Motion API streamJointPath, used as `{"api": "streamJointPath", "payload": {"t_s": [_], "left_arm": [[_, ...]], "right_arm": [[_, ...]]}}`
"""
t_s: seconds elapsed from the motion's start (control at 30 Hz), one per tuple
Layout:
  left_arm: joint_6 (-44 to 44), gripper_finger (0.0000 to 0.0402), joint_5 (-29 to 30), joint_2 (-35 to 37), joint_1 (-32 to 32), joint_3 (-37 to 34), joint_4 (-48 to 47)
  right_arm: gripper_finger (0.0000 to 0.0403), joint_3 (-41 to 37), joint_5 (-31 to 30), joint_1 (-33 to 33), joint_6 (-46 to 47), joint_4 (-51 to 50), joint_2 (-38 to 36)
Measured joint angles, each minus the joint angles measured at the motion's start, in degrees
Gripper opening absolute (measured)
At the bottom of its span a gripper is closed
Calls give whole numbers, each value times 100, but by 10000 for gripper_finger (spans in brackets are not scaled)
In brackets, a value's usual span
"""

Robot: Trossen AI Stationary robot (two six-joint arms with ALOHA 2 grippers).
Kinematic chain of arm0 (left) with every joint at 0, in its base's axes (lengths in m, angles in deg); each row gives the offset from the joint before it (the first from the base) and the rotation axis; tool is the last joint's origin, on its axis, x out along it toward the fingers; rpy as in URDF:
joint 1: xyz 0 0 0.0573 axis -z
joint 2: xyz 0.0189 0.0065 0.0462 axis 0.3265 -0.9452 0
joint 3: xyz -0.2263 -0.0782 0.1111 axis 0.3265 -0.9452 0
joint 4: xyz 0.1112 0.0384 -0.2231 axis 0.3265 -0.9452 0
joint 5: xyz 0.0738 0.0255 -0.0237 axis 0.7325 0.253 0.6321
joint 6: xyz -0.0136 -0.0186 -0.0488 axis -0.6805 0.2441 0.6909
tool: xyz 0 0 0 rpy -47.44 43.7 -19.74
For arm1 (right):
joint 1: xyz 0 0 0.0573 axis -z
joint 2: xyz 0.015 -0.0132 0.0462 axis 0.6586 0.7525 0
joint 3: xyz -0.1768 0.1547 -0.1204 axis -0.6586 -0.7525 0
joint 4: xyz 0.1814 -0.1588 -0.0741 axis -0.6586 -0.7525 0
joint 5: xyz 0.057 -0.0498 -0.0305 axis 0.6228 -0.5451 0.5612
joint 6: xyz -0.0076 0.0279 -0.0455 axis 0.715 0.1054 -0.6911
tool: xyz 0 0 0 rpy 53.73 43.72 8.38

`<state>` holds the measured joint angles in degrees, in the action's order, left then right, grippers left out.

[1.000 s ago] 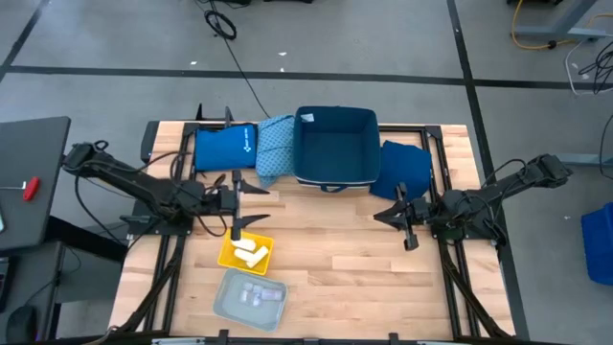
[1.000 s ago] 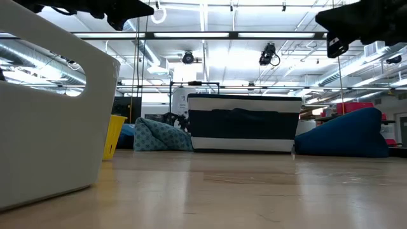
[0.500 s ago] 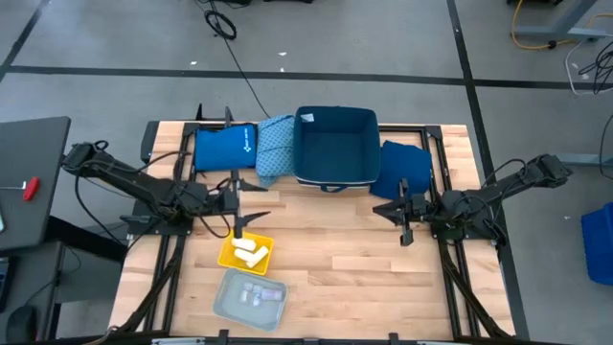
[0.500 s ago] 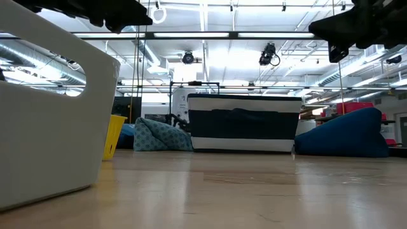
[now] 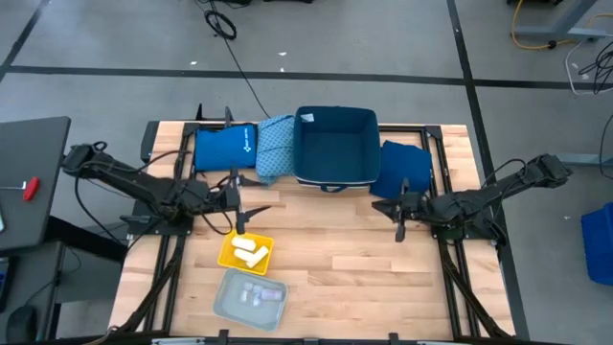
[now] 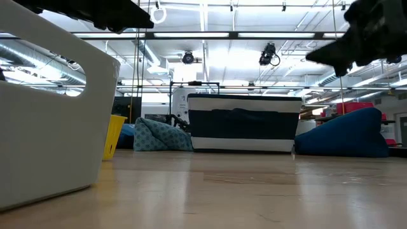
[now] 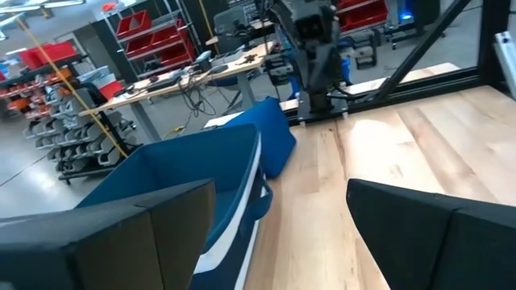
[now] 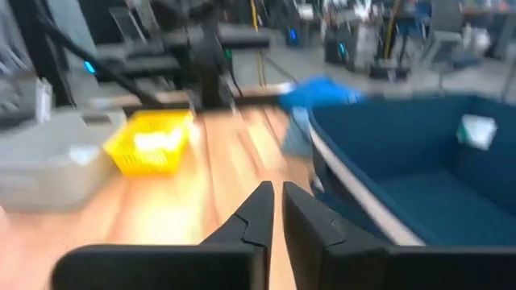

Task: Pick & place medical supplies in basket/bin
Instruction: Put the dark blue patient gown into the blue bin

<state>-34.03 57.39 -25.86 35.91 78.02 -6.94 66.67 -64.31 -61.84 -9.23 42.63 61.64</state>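
Note:
Several white tubes (image 5: 248, 250) lie in a small yellow tray (image 5: 230, 259). Small vials (image 5: 255, 295) sit in a grey bin (image 5: 226, 299) near the front edge. A folded teal patterned cloth (image 5: 276, 149) leans against the left wall of the dark blue basket (image 5: 335, 172). A dark blue cloth (image 5: 402, 168) lies against the basket's right side. My left gripper (image 5: 247, 213) hovers open just beyond the yellow tray, empty. My right gripper (image 5: 398, 222) hovers shut and empty in front of the dark blue cloth, pointing toward the table's left.
A blue pouch (image 5: 225, 149) lies at the far left beside the teal cloth. Bare wood stretches between the two grippers in front of the basket. Black frame rails (image 5: 450, 278) run along both sides of the table.
My right gripper has swung at the wrist, so its fingers point more toward the table's left edge, and it has sunk a little. My left gripper has turned slightly in place. Nothing on the table has moved.

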Motion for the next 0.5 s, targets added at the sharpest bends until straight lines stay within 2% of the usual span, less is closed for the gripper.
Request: {"api": "streamJointPath", "payload": {"t_s": [0.13,0.37,0.5], "left_arm": [[42,282,3,-8,-122,0,-3],[109,282,-2,-15,-160,0,-13],[109,282,-2,-15,-161,0,-11]], "right_arm": [[86,0,-160,0,400,-653,6],[215,2,-188,0,1297,-1154,35],[255,122,18,0,1850,-1909,299]]}}
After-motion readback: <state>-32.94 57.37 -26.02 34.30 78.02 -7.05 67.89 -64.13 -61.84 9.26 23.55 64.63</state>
